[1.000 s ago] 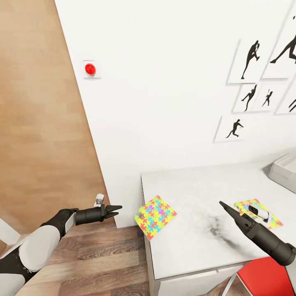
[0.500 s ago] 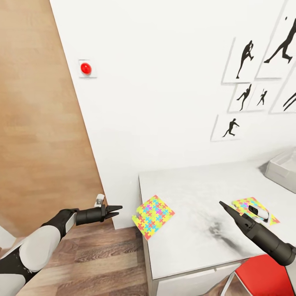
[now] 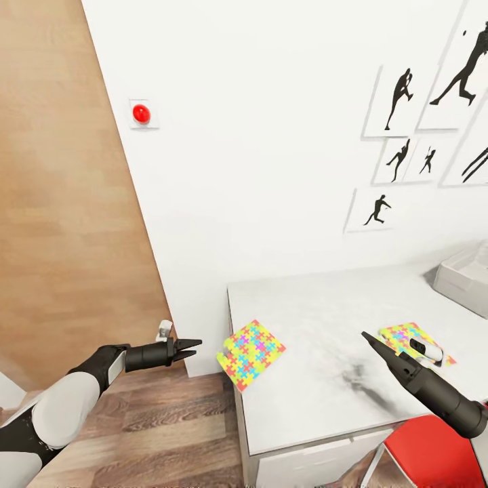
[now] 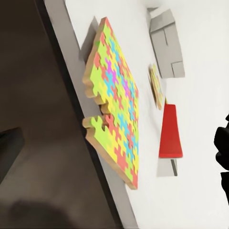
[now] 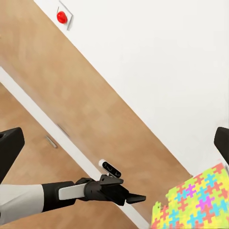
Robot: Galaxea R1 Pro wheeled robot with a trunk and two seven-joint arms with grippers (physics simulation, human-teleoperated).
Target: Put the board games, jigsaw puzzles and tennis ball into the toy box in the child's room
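- Puzzles: two lie on the table (image 3: pixel 318 379); the near puzzle (image 3: pixel 251 354) sits at the table's left front edge, one corner overhanging the edge; the far puzzle (image 3: pixel 413 341) lies flat farther right, partly behind the right arm
- Left tool (image 3: pixel 192 347): held out level over the wood floor (image 3: pixel 169 420), left of the table and just short of the near puzzle; its tips look close together in the head view, but I cannot tell whether they are shut; it grips nothing; the right wrist view shows it (image 5: pixel 138 197) beside that puzzle (image 5: pixel 198 202)
- Right tool (image 3: pixel 367 337): raised above the table top, between the two puzzles, pointing up and left; in the head view it tapers to one dark point; the right wrist view shows a dark finger at each side edge, well apart, so it stands open and empty
- Left wrist view: near puzzle (image 4: pixel 114 100) seen edge-on with its jagged border past the table edge; beyond it the far puzzle (image 4: pixel 156 87), then the toy box (image 4: pixel 167 45)
- Toy box (image 3: pixel 464 278): light grey, at the table's far right, against the white wall (image 3: pixel 271 135)
- Red seat (image 3: pixel 434 457) beneath the table's front right
- Red button (image 3: pixel 141 113) on the wall; black silhouette pictures (image 3: pixel 400 98) at the right; wood door (image 3: pixel 61 203) at the left
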